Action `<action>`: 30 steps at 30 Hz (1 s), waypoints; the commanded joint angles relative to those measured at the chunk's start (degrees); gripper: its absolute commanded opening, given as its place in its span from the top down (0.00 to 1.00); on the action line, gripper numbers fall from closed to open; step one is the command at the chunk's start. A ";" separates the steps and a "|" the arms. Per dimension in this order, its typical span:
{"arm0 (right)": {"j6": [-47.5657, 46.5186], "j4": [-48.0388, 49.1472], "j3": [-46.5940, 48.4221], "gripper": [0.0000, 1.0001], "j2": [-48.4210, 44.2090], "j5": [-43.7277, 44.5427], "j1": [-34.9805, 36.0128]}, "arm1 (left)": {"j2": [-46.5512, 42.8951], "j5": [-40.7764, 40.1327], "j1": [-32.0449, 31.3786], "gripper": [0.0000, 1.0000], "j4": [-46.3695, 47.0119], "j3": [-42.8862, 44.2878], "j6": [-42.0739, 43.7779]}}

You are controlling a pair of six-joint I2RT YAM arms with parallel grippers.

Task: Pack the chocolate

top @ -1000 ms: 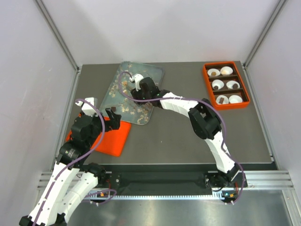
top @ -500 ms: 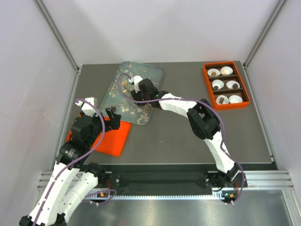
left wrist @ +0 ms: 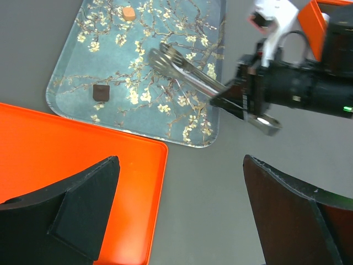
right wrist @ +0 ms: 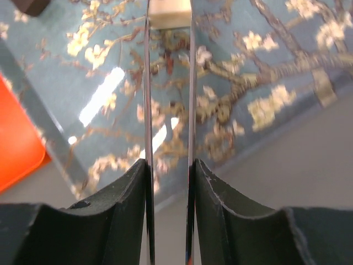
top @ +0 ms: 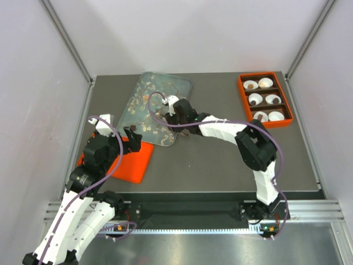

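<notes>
Two chocolates (left wrist: pixel 100 92) lie on tray (left wrist: pixel 110 55) near tongs (left wrist: pixel 187 72).

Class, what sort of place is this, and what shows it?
Most likely a robot lab test cell: bare white walls enclose a grey table, a left arm and right arm are bolted at its near edge, and the props look staged, a flowered tray and an orange box of paper cups.

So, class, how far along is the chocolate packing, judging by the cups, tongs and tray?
Done: five white cups in the orange box look filled; the sixth cup looks empty. In hand: the right gripper clamps the tongs, which seem to pinch a pale chocolate. To do: a dark cube and an orange piece lie on the tray.
</notes>
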 commanded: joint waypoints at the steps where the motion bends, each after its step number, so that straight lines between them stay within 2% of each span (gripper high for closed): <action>1: 2.12 4.49 -3.62 0.67 -9.98 0.03 -0.08 | -0.79 -0.27 -0.13 0.01 1.98 -0.37 0.88; 9: 5.11 2.03 -11.53 0.69 -22.38 1.70 -3.94 | -0.70 -0.18 -0.13 0.01 1.89 -0.37 0.88; 15: 5.98 -4.56 -15.66 0.70 -32.49 5.39 -10.00 | -0.79 0.08 -0.04 0.01 1.98 -0.37 0.88; 22: 7.22 -11.94 -19.71 0.70 -42.94 7.68 -21.85 | -0.88 0.61 -0.13 0.01 2.16 -0.46 0.88; 30: 11.78 -21.86 -22.35 0.70 -48.49 8.56 -36.79 | -0.88 1.22 -0.13 0.01 2.24 -0.46 0.88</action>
